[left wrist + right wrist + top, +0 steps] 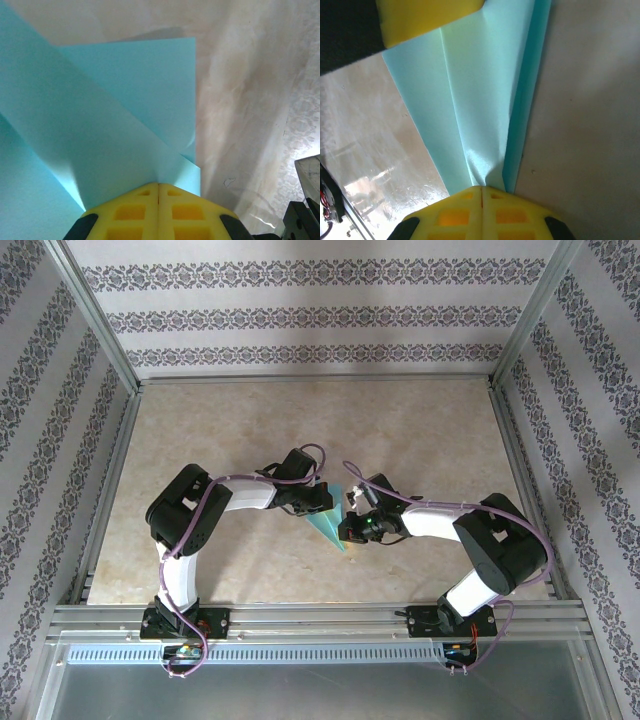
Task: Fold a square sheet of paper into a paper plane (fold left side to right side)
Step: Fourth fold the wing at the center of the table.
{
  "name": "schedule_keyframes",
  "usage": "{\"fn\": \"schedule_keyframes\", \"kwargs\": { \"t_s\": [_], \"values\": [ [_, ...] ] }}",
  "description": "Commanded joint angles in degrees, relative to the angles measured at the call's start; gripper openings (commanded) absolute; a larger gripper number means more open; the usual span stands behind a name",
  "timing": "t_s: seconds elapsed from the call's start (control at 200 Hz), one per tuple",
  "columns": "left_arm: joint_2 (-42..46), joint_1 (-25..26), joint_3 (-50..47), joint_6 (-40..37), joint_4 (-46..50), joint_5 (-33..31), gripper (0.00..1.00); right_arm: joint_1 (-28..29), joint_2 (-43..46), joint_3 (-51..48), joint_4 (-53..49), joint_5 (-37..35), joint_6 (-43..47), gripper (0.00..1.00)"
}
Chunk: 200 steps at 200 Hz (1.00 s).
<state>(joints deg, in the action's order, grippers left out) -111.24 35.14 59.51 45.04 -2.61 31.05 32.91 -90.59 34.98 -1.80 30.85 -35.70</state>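
Now, the left claw (159, 186) is pinched shut on the paper plane (125, 110), and the right claw (481, 189) is clamped on its opposite end. The creased cyan dart sits between them, mid-bench (420, 430), toward the arms.

On my left wrist feed, the left gripper (158, 186) sits at the bottom edge, its yellow fingers (125, 212) pressed together with only a thin seam between them. The cyan paper plane (100, 130) fans out from the gripper's tips, up and to the left of it, in overlapping folded layers. One flap above the gripper ends in a straight vertical edge with a square corner. To the right of the gripper I see the pale marbled surface (250, 100) and, low beside it, a dark piece of hardware (306, 200) I cannot identify.
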Motion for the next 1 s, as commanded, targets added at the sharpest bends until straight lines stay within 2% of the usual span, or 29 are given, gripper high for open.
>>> {"fn": "schedule_keyframes", "kwargs": {
  "t_s": [0.0,0.13,0.355,0.67,0.994],
  "values": [
    [2.67,-0.61,-3.09,-0.39,-0.67,-1.47,0.02,0.65,-2.90,-0.97,-7.77,-6.80,2.46,0.00],
    [6.07,0.00,-6.39,1.39,-7.42,0.14,0.02,0.67,-3.93,-0.97,-8.24,-7.67,2.51,0.00],
    [9.88,1.76,-10.65,4.08,-11.84,0.23,0.02,0.84,-5.13,-0.79,-8.74,-8.24,3.18,0.00],
    [6.88,3.45,-11.71,6.57,-16.17,1.16,0.01,1.00,-5.57,-0.62,-9.70,-9.15,3.42,0.00],
    [3.35,2.80,-9.60,5.95,-13.50,-0.09,0.02,1.22,-5.57,-0.09,-12.08,-10.32,4.15,0.00]
  ]
}}
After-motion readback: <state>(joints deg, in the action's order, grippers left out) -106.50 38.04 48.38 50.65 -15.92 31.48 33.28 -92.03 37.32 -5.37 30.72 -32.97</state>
